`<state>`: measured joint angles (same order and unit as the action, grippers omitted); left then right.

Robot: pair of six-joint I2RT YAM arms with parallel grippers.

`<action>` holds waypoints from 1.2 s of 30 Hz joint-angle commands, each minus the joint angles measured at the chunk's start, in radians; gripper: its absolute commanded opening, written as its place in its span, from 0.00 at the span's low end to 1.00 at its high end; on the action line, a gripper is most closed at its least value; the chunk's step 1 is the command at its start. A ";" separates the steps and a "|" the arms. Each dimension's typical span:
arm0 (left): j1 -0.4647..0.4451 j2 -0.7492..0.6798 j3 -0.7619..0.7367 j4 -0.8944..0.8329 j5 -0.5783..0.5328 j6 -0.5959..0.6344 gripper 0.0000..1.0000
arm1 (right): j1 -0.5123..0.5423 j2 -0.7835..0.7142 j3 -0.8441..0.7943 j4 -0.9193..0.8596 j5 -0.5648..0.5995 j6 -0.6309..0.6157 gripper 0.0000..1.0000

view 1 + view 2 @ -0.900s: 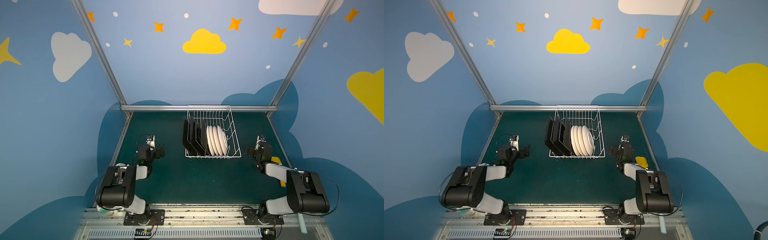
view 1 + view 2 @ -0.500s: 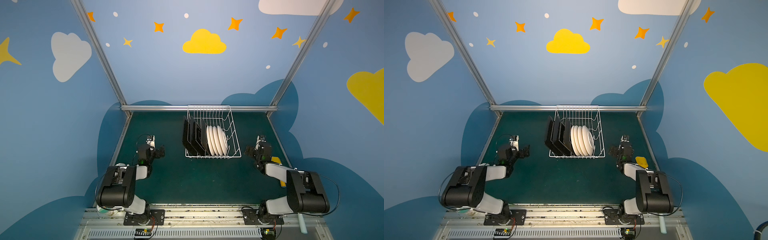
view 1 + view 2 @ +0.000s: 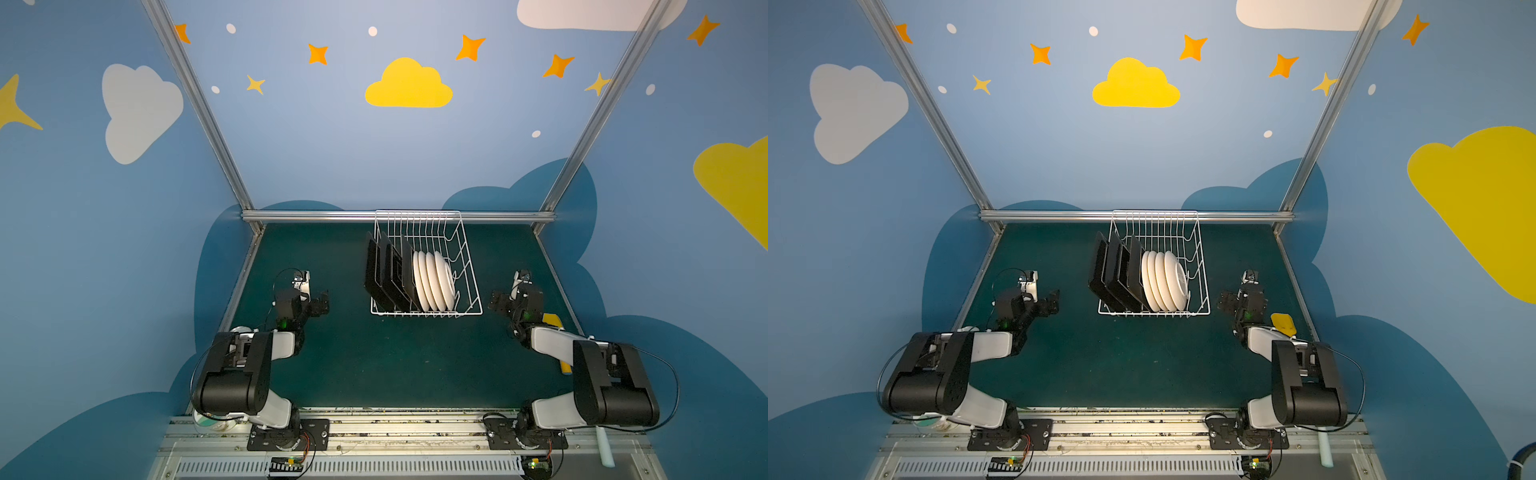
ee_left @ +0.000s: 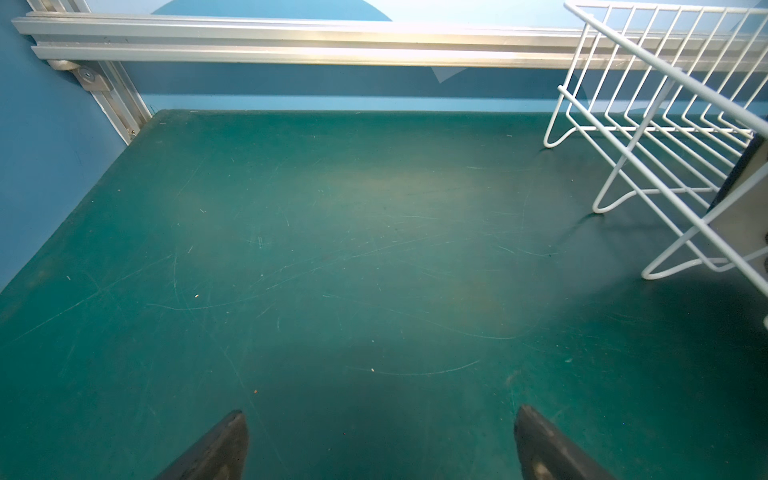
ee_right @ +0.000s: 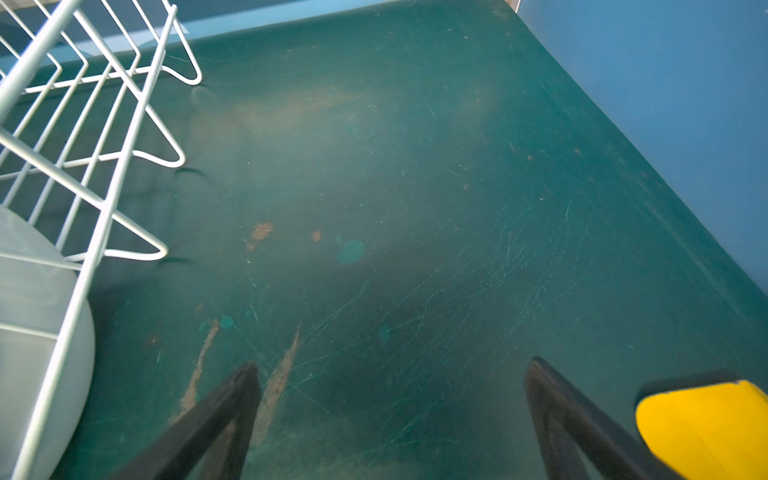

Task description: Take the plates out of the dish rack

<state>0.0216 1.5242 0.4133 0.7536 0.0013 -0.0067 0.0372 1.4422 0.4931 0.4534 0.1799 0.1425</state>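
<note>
The white wire dish rack (image 3: 466, 253) (image 3: 1200, 266) stands at the back middle of the green table. On edge in it are black-backed square plates (image 3: 384, 274) (image 3: 1113, 270) on the left and several round cream-white plates (image 3: 434, 280) (image 3: 1163, 282) on the right. My left gripper (image 3: 322, 301) (image 3: 1052, 301) rests low, left of the rack, open and empty. My right gripper (image 3: 496, 301) (image 3: 1227, 303) rests right of the rack, also open and empty. The left wrist view has the left gripper (image 4: 380, 415) over bare mat, with the rack (image 4: 648, 104) and a square plate (image 4: 744, 199) at one side. In the right wrist view the right gripper (image 5: 392, 365) is beside the rack (image 5: 104, 195) and a round plate (image 5: 37, 299).
A yellow spatula (image 3: 552, 320) (image 3: 1283, 322) (image 5: 706, 424) lies by the right arm's wrist. A pale blue spatula (image 3: 604, 451) (image 3: 1325, 449) lies off the mat at the front right. A round tub (image 3: 216, 419) sits under the left arm's base. Blue walls and aluminium rails enclose the table.
</note>
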 commanded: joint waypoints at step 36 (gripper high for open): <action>0.007 -0.124 0.084 -0.219 0.027 0.009 1.00 | 0.022 -0.065 -0.023 0.026 0.032 -0.002 0.99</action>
<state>0.0242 1.4780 0.4480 0.6487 0.0170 -0.0051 0.0460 1.4178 0.4900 0.4488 0.1913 0.1421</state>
